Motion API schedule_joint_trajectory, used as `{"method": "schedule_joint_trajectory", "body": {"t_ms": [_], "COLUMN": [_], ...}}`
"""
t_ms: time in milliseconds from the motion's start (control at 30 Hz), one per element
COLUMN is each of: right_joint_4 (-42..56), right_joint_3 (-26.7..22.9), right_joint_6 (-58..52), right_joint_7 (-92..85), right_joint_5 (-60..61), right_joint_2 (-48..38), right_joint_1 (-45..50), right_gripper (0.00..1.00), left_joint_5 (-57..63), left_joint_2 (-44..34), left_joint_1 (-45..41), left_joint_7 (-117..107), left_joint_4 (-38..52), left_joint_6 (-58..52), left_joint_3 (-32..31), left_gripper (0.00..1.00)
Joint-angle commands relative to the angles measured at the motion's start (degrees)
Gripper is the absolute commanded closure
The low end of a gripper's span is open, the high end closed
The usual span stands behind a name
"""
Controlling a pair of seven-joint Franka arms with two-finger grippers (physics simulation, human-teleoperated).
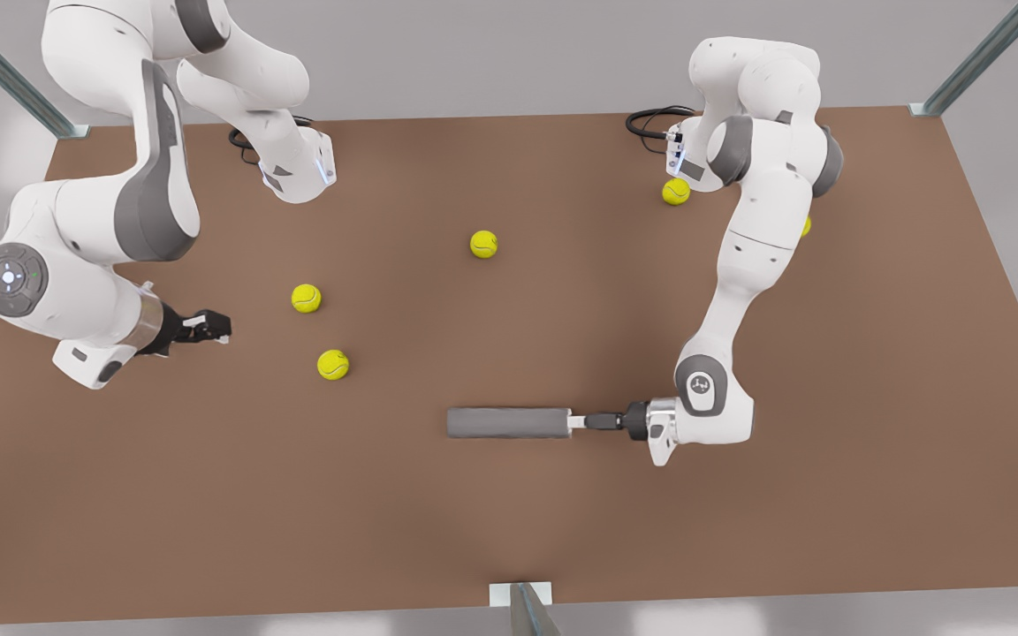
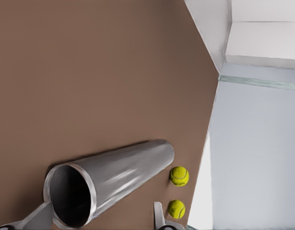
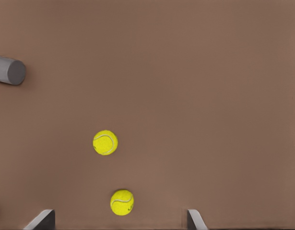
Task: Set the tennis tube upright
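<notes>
Left claw [image 1: 573,422] open at tennis tube [image 1: 507,422] mouth.

Lying flat on the table [image 1: 739,530], the tennis tube [image 1: 507,422], its open end just at the left gripper [image 1: 576,422], fingers spread beside the rim. Beyond its far end, two tennis balls [image 1: 333,364], near the right gripper [image 1: 219,329], well apart from the tube.

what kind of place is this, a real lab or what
Most likely a simulated robot test cell, not a real room: a bare brown table with metal frame posts at its corners, blank grey walls, and only a tennis tube and loose tennis balls between two arms.
</notes>
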Motion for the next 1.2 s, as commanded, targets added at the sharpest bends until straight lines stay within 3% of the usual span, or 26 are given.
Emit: {"method": "schedule_joint_trajectory", "body": {"t_ms": [0,67,100,133,200,667,733,833,933,1167], "right_joint_4": [0.0,-0.6,0.0,0.1,0.2,0.4,6.1,6.5,6.6,6.6], "right_joint_3": [0.0,0.4,0.4,0.4,0.3,0.3,-0.3,0.3,0.3,0.4], "right_joint_6": [0.1,0.6,1.0,6.0,7.9,8.0,-0.1,-2.3,-3.9,-4.4], "right_joint_7": [0.0,0.1,0.2,0.6,-0.1,0.1,-0.1,-0.4,-0.4,-0.4], "right_joint_5": [0.3,-1.4,-5.0,-2.9,3.9,0.1,-1.7,-1.0,-1.5,-1.5], "right_joint_2": [0.0,0.7,5.3,6.8,7.1,7.6,6.8,6.7,6.7,6.7], "right_joint_1": [0.0,3.5,5.0,6.5,2.6,5.5,4.2,-1.0,-0.8,-0.3], "right_gripper": [0.00,0.00,0.00,0.00,0.00,0.00,0.00,0.00,0.00,0.00], "left_joint_5": [-1.1,-1.1,-1.1,-1.2,-1.4,-3.6,-3.6,-3.6,-3.5,-3.5], "left_joint_2": [0.0,0.0,0.0,0.0,0.5,2.5,2.5,2.5,2.5,2.4], "left_joint_1": [-0.7,-1.3,-1.3,-1.5,-1.9,-4.2,-4.4,-4.4,-4.3,-4.4], "left_joint_7": [0.0,0.1,0.2,1.2,1.4,2.9,2.9,2.9,3.0,2.6], "left_joint_4": [0.0,0.0,0.0,0.0,0.1,1.1,1.1,1.0,1.0,1.1], "left_joint_6": [0.0,-0.1,-0.1,-0.1,0.1,0.2,0.2,0.1,-0.1,-0.4], "left_joint_3": [0.0,0.0,0.0,0.0,-0.1,-1.1,-1.1,-1.1,-1.0,-1.0], "left_gripper": [0.00,0.00,0.00,0.00,0.00,0.00,0.09,0.29,0.31,0.45]}}
